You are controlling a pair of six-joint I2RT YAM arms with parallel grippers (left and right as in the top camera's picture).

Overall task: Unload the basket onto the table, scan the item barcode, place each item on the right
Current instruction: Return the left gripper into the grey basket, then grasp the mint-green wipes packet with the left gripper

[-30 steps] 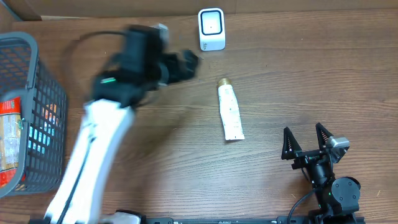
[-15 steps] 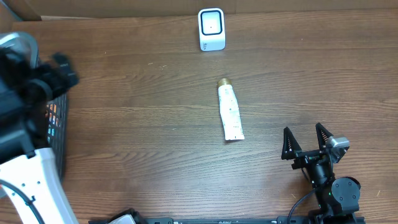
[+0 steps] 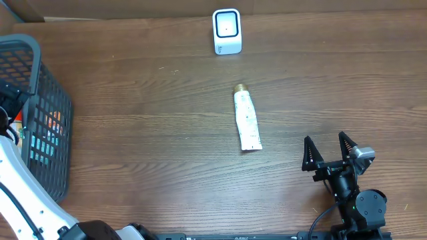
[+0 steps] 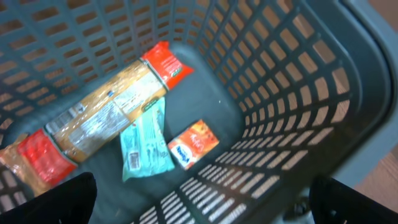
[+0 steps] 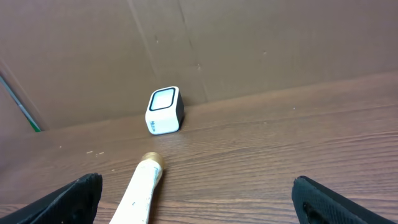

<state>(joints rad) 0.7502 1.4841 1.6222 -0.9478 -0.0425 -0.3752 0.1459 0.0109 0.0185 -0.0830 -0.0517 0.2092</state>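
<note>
Presently: bench (image 3: pixel 147 133). Basket (image 3: pixel 40 133), well left of scanner (image 3: pixel 227 31); left hand (image 4: pixel 205 205) is held over it, spread wide, empty. Right hand (image 3: pixel 325 145), well apart from scanner, spread wide, empty. Tube (image 3: pixel 247 120), near scanner's front: probably best gripped mid-body, barcode left uncovered.
</note>
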